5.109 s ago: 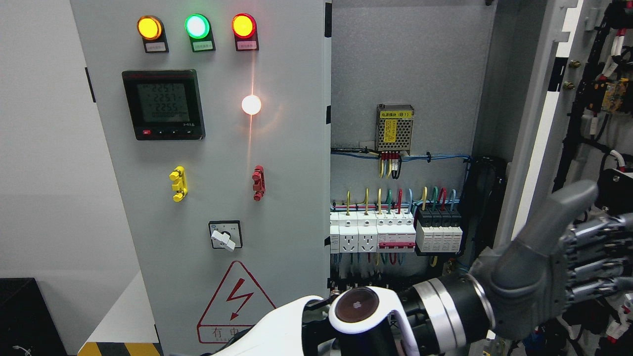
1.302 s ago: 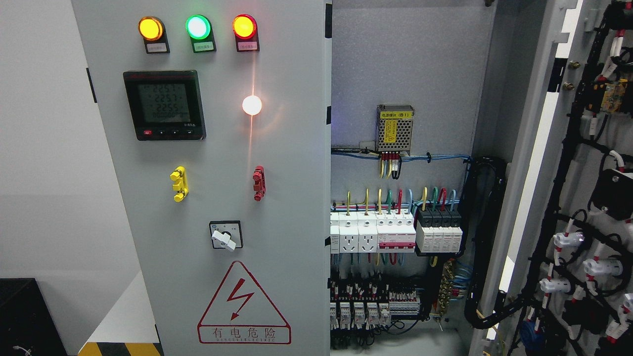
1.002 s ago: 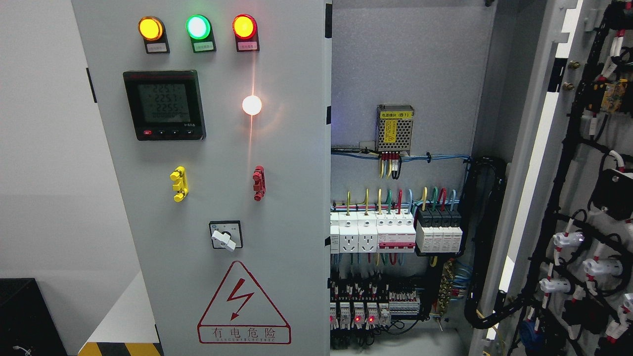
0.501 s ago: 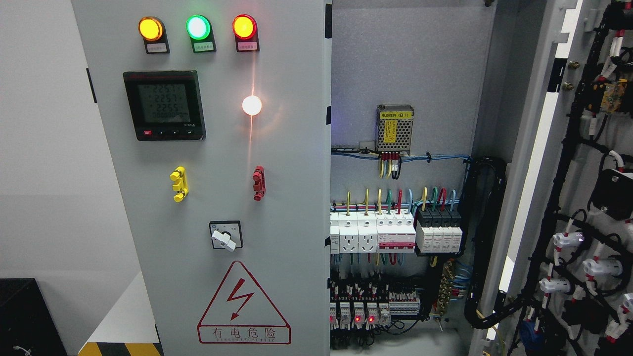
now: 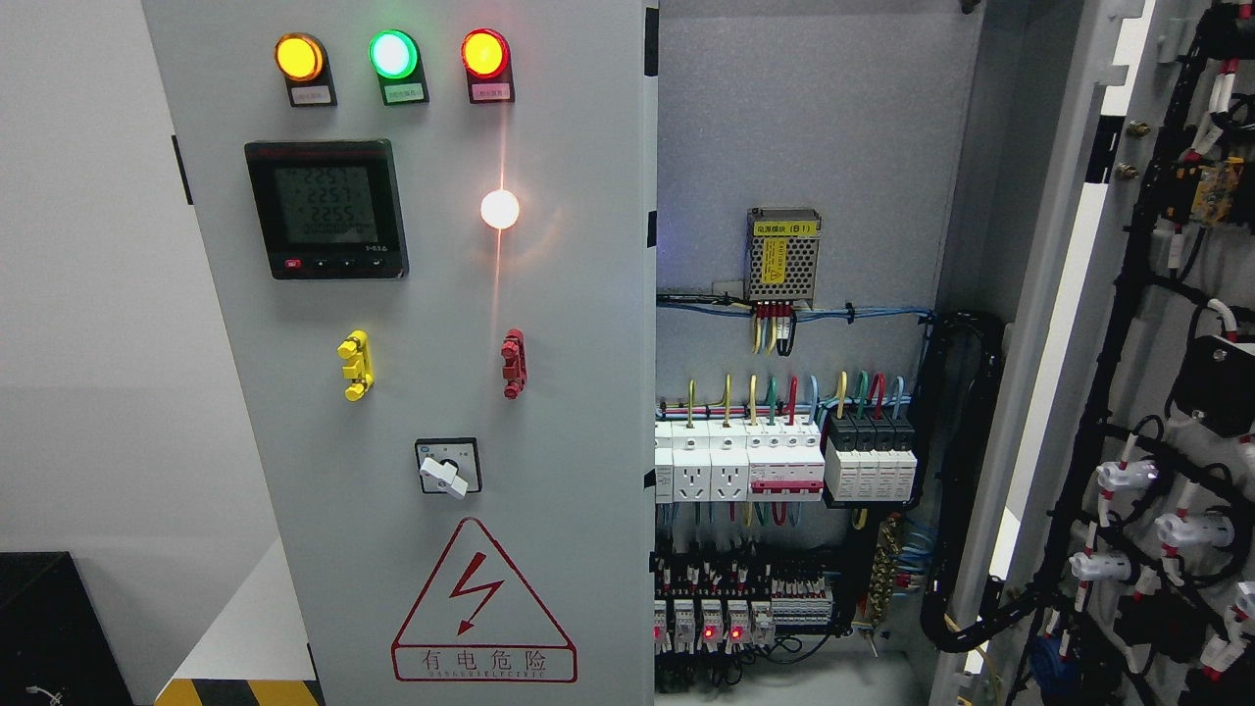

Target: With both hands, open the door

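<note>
A grey electrical cabinet fills the head view. Its left door (image 5: 431,392) is closed and carries three indicator lamps (image 5: 392,54), a digital meter (image 5: 326,208), a yellow handle (image 5: 354,365), a red handle (image 5: 513,363), a rotary switch (image 5: 447,467) and a red warning triangle. The right door (image 5: 1157,324) stands swung wide open at the far right, its inner side showing black cable bundles. Between them the cabinet interior (image 5: 794,137) is exposed, with breakers (image 5: 784,461) and coloured wires. Neither of my hands nor arms shows anywhere.
A small power supply (image 5: 782,255) with a yellow label hangs on the back panel. Relay rows (image 5: 726,613) with red lights sit at the bottom. A black box (image 5: 49,628) and yellow-black floor tape (image 5: 240,691) lie at lower left, by a white wall.
Five seconds ago an arm entering at the bottom had its hand against the open right door; it has since left the view. Relay lights came on red. The door stays open.
</note>
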